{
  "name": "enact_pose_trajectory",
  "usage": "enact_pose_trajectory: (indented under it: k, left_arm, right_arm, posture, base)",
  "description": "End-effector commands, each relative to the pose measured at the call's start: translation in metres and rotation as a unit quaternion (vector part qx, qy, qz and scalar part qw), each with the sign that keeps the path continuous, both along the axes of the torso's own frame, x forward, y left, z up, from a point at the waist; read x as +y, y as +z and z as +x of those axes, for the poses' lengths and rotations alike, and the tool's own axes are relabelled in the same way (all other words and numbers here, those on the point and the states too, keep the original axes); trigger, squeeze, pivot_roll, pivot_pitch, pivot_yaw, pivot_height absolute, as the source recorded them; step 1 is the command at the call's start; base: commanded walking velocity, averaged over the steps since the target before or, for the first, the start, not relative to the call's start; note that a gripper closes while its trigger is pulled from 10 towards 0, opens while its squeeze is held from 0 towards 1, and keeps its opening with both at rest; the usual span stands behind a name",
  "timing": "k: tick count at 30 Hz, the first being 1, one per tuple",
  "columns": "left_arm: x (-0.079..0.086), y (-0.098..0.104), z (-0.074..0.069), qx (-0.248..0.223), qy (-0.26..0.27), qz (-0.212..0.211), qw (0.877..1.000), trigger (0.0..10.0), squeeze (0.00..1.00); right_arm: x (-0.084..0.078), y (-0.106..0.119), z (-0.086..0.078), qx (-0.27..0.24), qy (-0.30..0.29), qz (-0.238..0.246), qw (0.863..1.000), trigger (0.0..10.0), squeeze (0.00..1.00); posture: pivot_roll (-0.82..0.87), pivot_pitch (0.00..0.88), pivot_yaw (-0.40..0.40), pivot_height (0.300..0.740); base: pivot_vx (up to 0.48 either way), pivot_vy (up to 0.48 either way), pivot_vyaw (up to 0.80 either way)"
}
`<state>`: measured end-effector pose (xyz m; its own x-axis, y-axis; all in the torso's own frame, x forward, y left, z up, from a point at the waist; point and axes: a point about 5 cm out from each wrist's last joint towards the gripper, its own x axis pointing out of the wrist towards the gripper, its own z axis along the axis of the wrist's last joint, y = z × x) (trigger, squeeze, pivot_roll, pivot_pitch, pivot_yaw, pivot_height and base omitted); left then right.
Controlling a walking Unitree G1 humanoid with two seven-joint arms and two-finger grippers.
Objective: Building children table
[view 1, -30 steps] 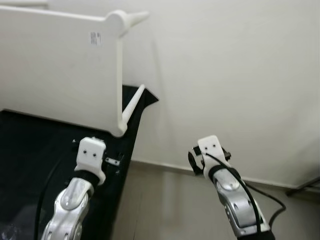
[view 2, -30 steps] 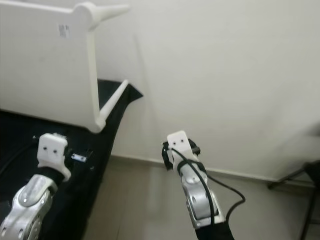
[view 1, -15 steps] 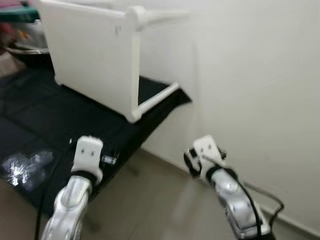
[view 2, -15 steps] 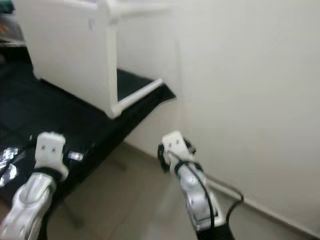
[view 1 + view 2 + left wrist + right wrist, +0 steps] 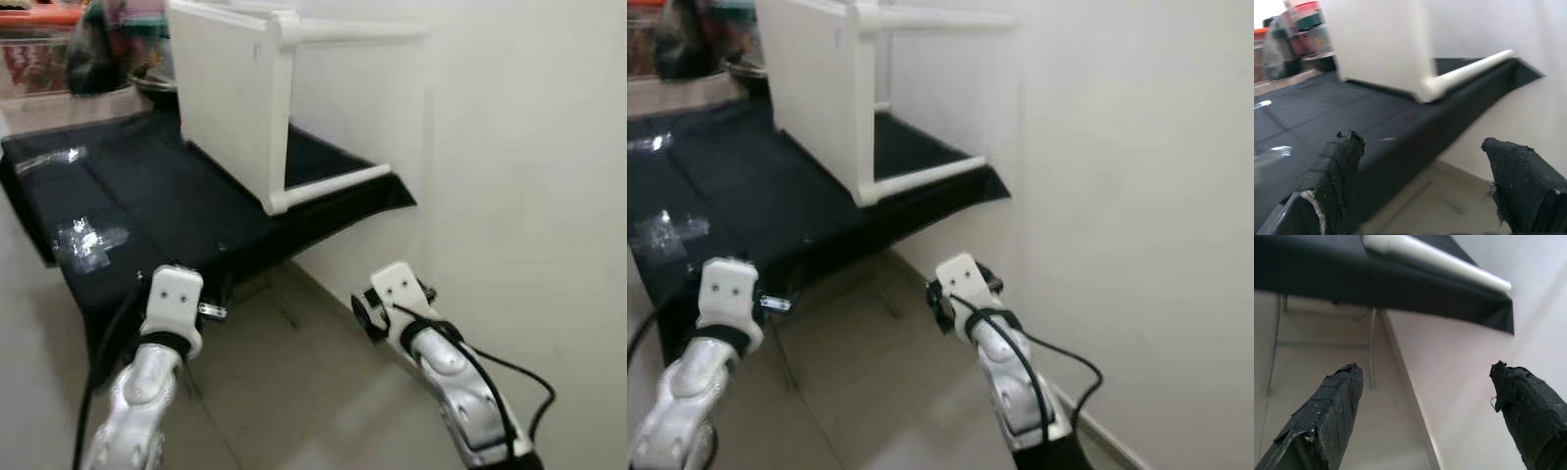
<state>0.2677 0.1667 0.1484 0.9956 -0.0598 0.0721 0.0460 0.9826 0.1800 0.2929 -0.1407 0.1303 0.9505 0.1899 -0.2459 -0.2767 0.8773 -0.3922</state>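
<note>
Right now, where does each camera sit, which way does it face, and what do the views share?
Left eye, on the head: looks down at the white children's table lying on its side on the black-covered surface; both silver arms show.
Right eye: same scene, both arms.
Left wrist: looks along the open left hand at the table leg.
Right wrist: looks along the open right hand under the surface's edge.
All four share that leg.

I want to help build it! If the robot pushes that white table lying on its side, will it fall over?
Probably, yes. The white children's table stands on one edge on the black-covered bench, its legs pointing sideways toward the wall, so a push could tip it. It looks stiff, not floppy. Its smooth surface may slip on the cloth. Both grippers, left and right, are open, away from it.
</note>
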Motion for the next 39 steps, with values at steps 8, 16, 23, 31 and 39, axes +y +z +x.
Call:
enact_pose_trajectory:
  k: [8, 16, 23, 31, 39]
  left_arm:
    - [-0.002, 0.001, 0.002, -0.007, 0.009, 0.004, 1.0, 10.0, 0.0]
    - [0.002, 0.002, 0.003, -0.011, 0.026, -0.006, 1.0, 10.0, 0.0]
    - [0.004, 0.005, 0.006, -0.018, 0.036, -0.018, 0.999, 10.0, 0.0]
    - [0.008, 0.01, 0.007, -0.035, 0.052, -0.022, 0.998, 10.0, 0.0]
    - [0.006, 0.012, 0.008, -0.039, 0.052, -0.026, 0.998, 10.0, 0.0]
  right_arm:
    - [-0.001, 0.004, 0.001, -0.011, 0.009, -0.01, 1.0, 10.0, 0.0]
    - [-0.003, 0.005, 0.001, -0.011, -0.006, 0.027, 1.0, 10.0, 0.0]
    - [-0.001, 0.006, 0.0, -0.012, 0.002, 0.034, 0.999, 10.0, 0.0]
    - [0.001, 0.007, 0.001, -0.014, 0.005, 0.039, 0.999, 10.0, 0.0]
    - [0.006, 0.012, 0.003, -0.024, 0.023, 0.026, 0.999, 10.0, 0.0]
  posture:
    - [0.0, 0.0, -0.093, 0.74]
    - [0.0, 0.0, -0.095, 0.74]
    - [0.0, 0.0, -0.093, 0.74]
    - [0.0, 0.0, -0.095, 0.74]
    - [0.0, 0.0, -0.096, 0.74]
  base:
    - [0.0, -0.381, 0.8]
    - [0.0, 0.0, 0.4]
    - [0.0, 0.0, 0.0]
    - [0.068, 0.0, 0.0]
    - [0.291, 0.0, 0.1]
